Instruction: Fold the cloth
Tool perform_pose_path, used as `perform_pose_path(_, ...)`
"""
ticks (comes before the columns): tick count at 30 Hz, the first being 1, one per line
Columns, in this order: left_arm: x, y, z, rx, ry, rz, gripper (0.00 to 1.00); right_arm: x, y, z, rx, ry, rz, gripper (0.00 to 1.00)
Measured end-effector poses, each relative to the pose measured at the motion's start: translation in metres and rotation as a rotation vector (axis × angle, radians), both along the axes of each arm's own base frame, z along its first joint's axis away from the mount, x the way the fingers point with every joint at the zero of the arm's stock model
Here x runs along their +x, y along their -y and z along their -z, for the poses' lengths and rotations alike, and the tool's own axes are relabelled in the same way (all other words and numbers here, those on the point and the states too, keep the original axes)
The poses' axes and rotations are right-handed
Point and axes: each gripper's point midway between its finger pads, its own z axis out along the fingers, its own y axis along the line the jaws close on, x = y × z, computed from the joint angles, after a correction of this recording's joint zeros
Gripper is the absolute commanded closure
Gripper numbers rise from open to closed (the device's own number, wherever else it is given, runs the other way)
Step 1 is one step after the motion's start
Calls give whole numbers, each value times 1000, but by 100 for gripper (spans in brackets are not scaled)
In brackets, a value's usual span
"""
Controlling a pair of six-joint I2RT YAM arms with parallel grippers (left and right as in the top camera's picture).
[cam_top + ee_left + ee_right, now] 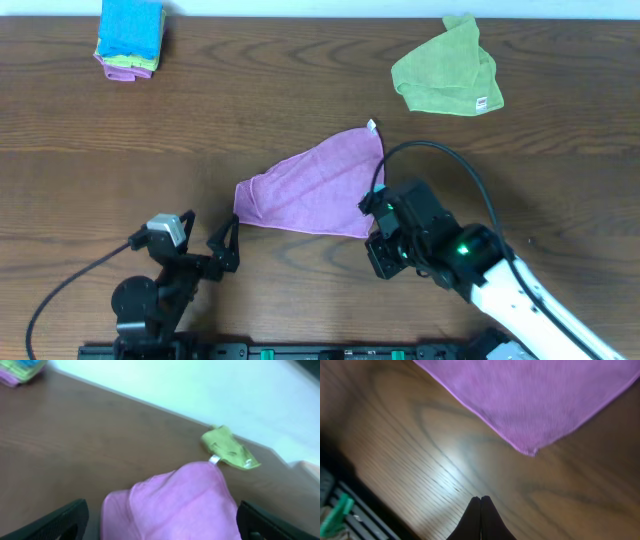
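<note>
Lilac cloth (315,185) mid-surface, lying in a rough triangle, white tag (372,125) at the far corner. Near its left edge, left tool (224,245) released, fingers spread wide; right tool (481,505) clenched on nothing, just off the near corner. Likely risk: pinching only one layer, or dragging the fabric, so bunching rather than a clean crease. Brown wood-grain surface (300,70); green cloth (445,80) and blue stack (130,35) well apart at the back; pale wall (200,390) beyond.
</note>
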Motion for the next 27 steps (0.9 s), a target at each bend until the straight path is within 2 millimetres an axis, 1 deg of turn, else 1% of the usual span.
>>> perform_pose_path(1, 3, 3, -2, -4, 5, 17, 4, 1, 0, -11, 24, 29, 2, 99)
perform_pose_path(3, 9, 11, 2, -9, -25, 48, 4, 5, 2, -37, 75, 100, 17, 99)
perform_pose_path(6, 17, 24, 27, 11, -182, 103, 4, 10, 14, -80, 138, 213, 68, 99)
perform_pose_path(8, 23, 33, 32, 39, -266, 142, 4, 12, 24, -100, 162, 271, 104, 99)
perform_pose_path(10, 35, 43, 31, 100, -353, 182, 4, 12, 37, -115, 175, 307, 148, 99)
perform_pose_path(12, 54, 49, 23, 190, -423, 201, 4, 13, 47, -120, 168, 311, 188, 99)
perform_pose_path(13, 61, 55, 23, 246, -450, 227, 4, 13, 51, -119, 163, 306, 203, 99)
perform_pose_path(14, 67, 56, 23, 287, -473, 232, 4, 14, 53, -119, 158, 302, 216, 99)
perform_pose_path(17, 84, 56, 31, 463, -590, 259, 5, 15, 57, -116, 148, 289, 236, 99)
perform_pose_path(18, 89, 54, 38, 536, -641, 275, 5, 15, 57, -116, 148, 290, 239, 98)
perform_pose_path(22, 99, 47, 60, 706, -739, 338, 5, 16, 57, -116, 149, 291, 240, 98)
perform_pose_path(24, 102, 46, 71, 746, -762, 364, 4, 16, 57, -116, 149, 292, 240, 98)
perform_pose_path(26, 105, 46, 83, 774, -777, 384, 0, 16, 57, -116, 149, 291, 240, 98)
perform_pose_path(27, 106, 45, 86, 786, -778, 392, 0, 16, 57, -116, 149, 291, 240, 98)
